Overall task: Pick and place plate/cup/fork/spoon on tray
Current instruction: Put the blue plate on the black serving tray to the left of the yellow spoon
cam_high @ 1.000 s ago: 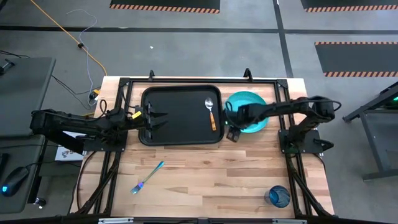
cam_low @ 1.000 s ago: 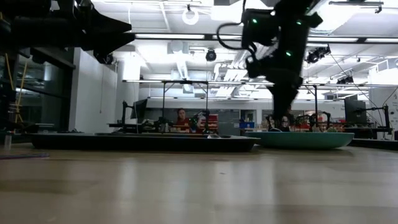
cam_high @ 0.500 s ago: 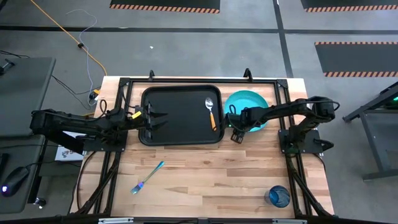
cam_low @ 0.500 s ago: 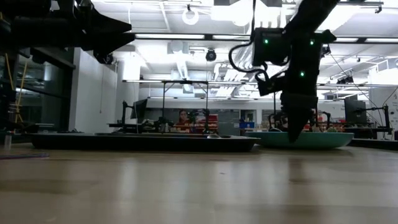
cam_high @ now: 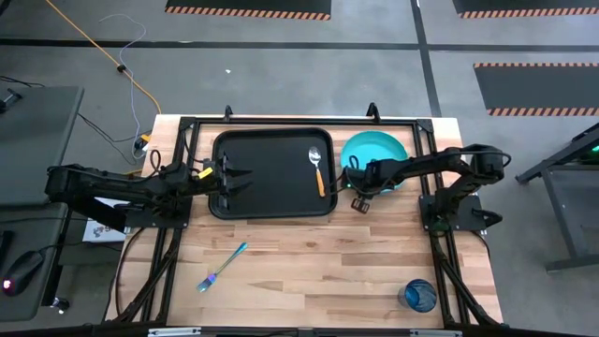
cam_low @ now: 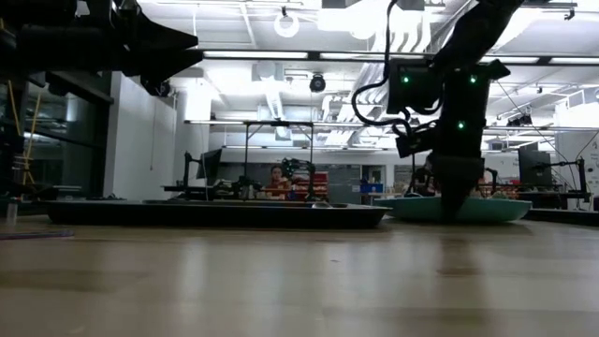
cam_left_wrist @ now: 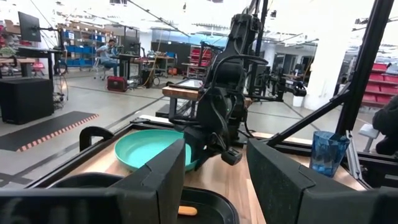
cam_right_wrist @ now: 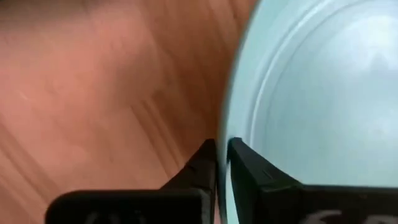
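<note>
Near the far right part of the worktop (cam_high: 309,253), just beside the tray (cam_high: 267,173), lies the plate (cam_high: 379,154). The right hand (cam_high: 359,195) stands at its near rim, fingers (cam_right_wrist: 249,171) pinched almost together on that thin rim. So shallow a hold could let the plate slip or tip when lifted. On the tray rests the spoon (cam_high: 318,168); the fork (cam_high: 221,268) and the cup (cam_high: 418,296) wait by the near edge. The left hand (cam_high: 234,178) hovers wide apart, empty, over the tray's left end.
</note>
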You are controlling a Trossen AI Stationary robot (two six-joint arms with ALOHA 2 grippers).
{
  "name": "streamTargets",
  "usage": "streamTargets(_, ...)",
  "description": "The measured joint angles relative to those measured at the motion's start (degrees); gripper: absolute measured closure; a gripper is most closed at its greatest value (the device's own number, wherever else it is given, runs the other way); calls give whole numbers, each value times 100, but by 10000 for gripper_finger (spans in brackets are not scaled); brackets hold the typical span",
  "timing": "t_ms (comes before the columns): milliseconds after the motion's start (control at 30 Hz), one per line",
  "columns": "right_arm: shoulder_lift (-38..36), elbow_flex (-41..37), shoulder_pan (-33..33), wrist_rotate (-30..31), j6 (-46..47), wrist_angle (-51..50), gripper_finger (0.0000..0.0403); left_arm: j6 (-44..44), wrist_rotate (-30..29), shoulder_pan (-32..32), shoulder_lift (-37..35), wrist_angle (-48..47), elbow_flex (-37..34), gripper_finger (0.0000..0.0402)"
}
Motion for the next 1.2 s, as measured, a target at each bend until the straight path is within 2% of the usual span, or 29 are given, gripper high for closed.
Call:
streamTargets(100,20,337,139,206,-57,-244,385,5,0,0,-1,0,0,240)
streamTargets(233,20,1055,358,378,-314,-184,399,74,0,0,0,2,0,240)
streamTargets(400,20,1795,667,639,-883,580,400,99,-1,1,-1,46,0,240)
streamTargets(600,144,2034,987,772,-1651,1817,401,103,2,0,-2,181,0,240)
streamTargets(833,1237,2665,1306,750,-2430,2165,402,108,664,-2,-197,780,2,240)
streamTargets(1033,2387,3944,1495,757,-3361,2099,402,90,978,-2,-538,782,2,240)
streamTargets(1200,3265,5000,1503,786,-3760,1445,402,-43,1078,-2,-652,669,2,240)
